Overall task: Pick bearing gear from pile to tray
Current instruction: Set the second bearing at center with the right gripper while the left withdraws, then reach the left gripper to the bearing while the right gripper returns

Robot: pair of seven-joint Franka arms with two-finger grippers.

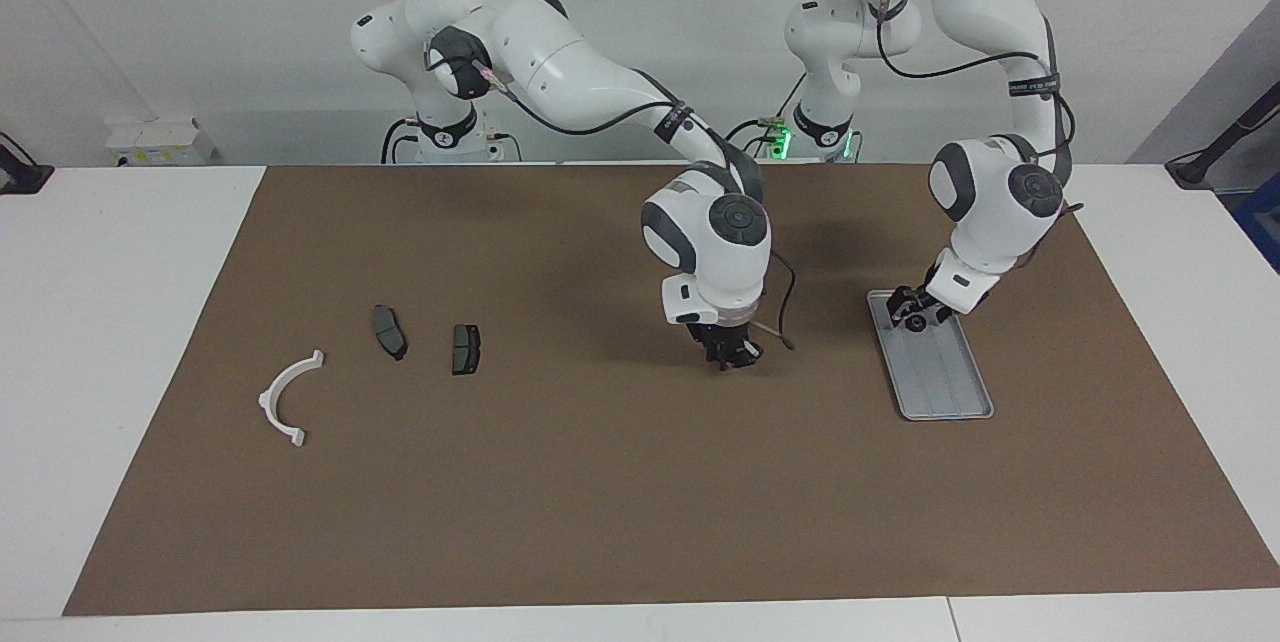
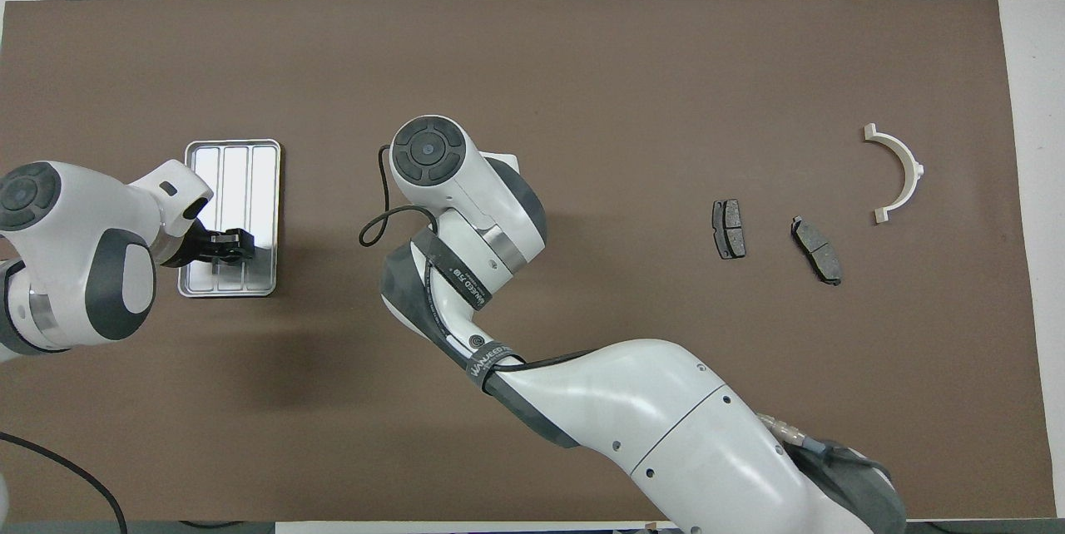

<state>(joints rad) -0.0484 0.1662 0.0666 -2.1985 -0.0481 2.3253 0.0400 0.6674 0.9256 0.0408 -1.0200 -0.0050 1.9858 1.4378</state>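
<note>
At the right of the facing view the silver-grey tray (image 1: 948, 384) lies lengthwise on the brown mat (image 1: 620, 502), and the left gripper (image 1: 913, 310) sits low over the tray's upper end, the end nearer the robots. Its fingers are spread wide, and look to be at or just above the tray's grooved floor; whether they touch cannot be told. In the overhead view the same gripper (image 2: 225, 244) covers the lower part of the tray (image 2: 265, 185), at middle left of the frame. The right gripper (image 1: 733, 352) hangs over bare mat in the centre of the facing view; how its claw stands cannot be told. At the left of that view lies the pile: two dark grey brake pads (image 1: 389, 331) (image 1: 465, 349) near each other, and a white half-ring bracket (image 1: 287, 398) lower left of them.
</note>
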